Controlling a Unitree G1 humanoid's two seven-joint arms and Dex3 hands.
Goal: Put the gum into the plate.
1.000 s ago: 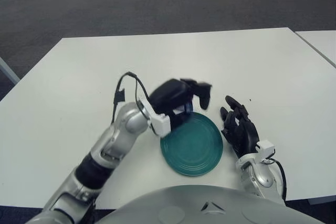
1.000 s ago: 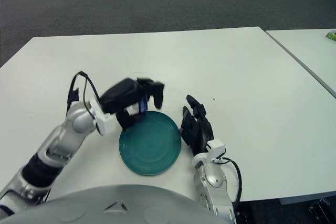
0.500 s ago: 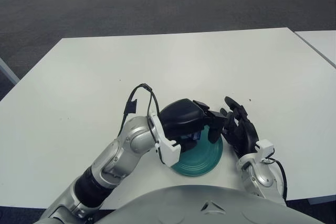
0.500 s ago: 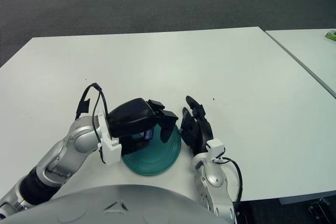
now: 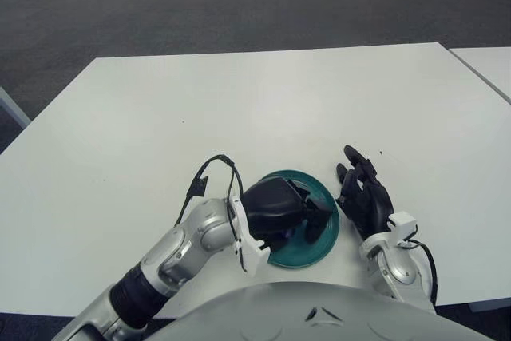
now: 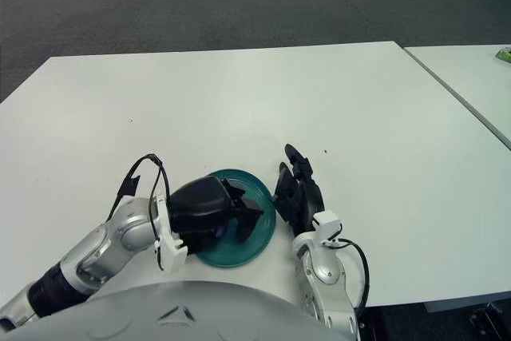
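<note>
A teal plate (image 5: 322, 190) lies on the white table (image 5: 279, 93) near its front edge. My left hand (image 5: 308, 219) hangs low over the plate's near half, its black fingers curled down toward the plate. A small blue piece, the gum (image 6: 220, 231), shows under the palm between the fingers; most of it is hidden. My right hand (image 5: 364, 194) shows just right of the plate, fingers relaxed and holding nothing.
A second white table (image 6: 471, 77) stands to the right across a narrow gap, with a small green object (image 6: 503, 54) at its far edge. Grey carpet lies beyond the table. A black cable loops up from my left wrist (image 5: 214, 167).
My left hand has come down and back toward me with the gum, from the plate's far left rim to low over its near half. The right hand has not moved.
</note>
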